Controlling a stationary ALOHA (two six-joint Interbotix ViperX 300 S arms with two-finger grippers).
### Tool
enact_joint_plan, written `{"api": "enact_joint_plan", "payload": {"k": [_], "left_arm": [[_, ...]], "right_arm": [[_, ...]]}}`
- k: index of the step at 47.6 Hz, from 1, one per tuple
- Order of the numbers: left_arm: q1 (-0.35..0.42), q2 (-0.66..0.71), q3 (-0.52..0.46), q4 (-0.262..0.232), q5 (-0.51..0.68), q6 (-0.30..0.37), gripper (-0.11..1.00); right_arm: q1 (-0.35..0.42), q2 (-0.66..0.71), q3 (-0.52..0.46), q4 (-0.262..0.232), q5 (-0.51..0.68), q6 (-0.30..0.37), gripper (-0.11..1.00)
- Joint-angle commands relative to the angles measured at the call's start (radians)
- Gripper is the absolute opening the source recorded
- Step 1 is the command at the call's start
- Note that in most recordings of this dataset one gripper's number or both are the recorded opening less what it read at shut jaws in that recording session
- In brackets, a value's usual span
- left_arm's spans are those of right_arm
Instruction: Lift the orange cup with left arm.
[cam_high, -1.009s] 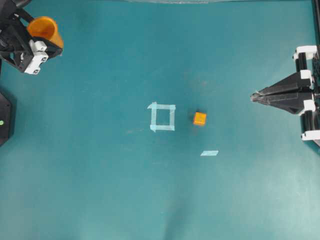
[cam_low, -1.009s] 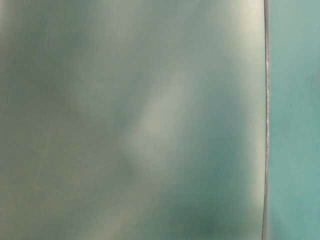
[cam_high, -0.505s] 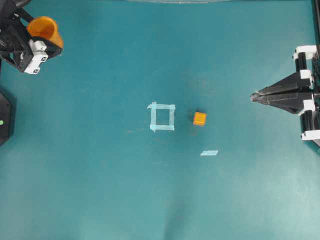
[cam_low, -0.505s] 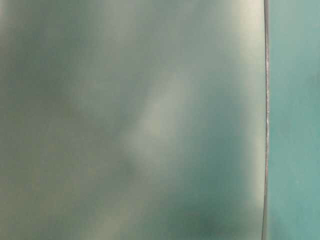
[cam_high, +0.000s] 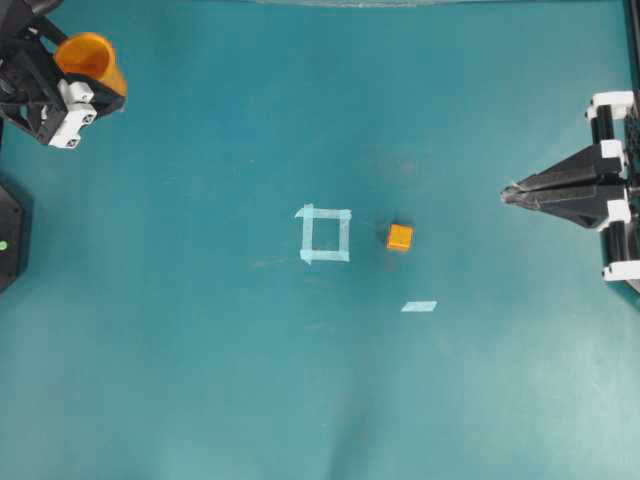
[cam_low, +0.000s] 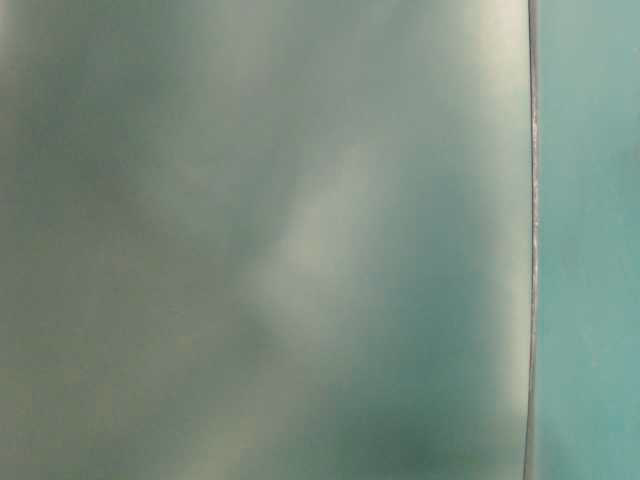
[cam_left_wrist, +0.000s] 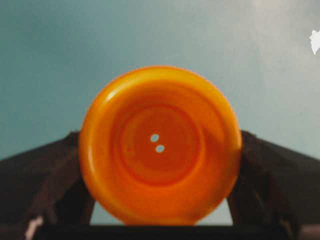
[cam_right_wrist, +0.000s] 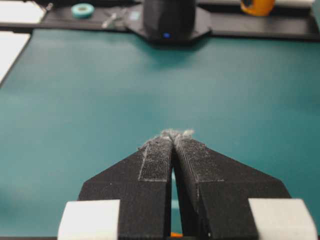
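Nothing has shifted over the last second: in the overhead view the small yellow-orange tapered plastic cup (cam_high: 88, 57) sits exactly where it was, far out at ten o'clock from the pale tape square (cam_high: 326, 234), pinched between the fingers of the black left gripper (cam_high: 82, 68). That stillness suggests the lift is done and the arm is simply holding. From the left wrist camera the cup (cam_left_wrist: 160, 145) shows its hollow inside, empty, with two tiny holes in the base and dark fingers (cam_left_wrist: 47, 175) clamped on either side. The small orange cube (cam_high: 399, 237) lies on the teal tabletop (cam_high: 200, 380) at three o'clock of the square. The right gripper (cam_high: 512, 193) rests, fingers pressed together.
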Motion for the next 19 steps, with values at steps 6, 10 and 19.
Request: {"api": "enact_joint_plan", "payload": {"k": [6, 10, 19], "left_arm": [[-0.002, -0.002, -0.028, 0.003, -0.005, -0.002, 0.68], [-0.002, -0.002, -0.026, 0.003, -0.005, -0.002, 0.68], [-0.002, -0.003, -0.025, 0.003, -0.005, -0.002, 0.68]], "right_arm": [[0.002, 0.002, -0.025, 0.002, -0.005, -0.002, 0.00], [0.002, 0.002, -0.025, 0.002, -0.002, -0.002, 0.00], [0.002, 0.002, -0.025, 0.002, 0.002, -0.003, 0.00]]}}
